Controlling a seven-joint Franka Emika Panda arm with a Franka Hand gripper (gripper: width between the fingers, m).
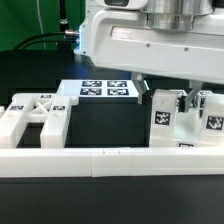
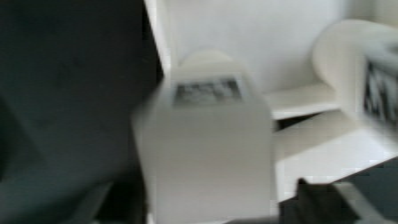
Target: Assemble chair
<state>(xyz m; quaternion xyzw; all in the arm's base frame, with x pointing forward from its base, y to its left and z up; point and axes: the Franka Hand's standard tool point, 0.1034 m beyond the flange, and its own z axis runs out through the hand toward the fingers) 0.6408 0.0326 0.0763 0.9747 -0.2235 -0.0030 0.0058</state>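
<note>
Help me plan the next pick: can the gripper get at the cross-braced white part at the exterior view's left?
Probably yes: the cross-braced part lies uncovered, nothing stacked on it. The border rail runs in front, not over it. The gripper is at the exterior view's right.

The arm fills the upper right of the exterior view, its broad white wrist level and pointing straight down. The claw hangs beneath it, right of centre; its jaws are partly open.
</note>
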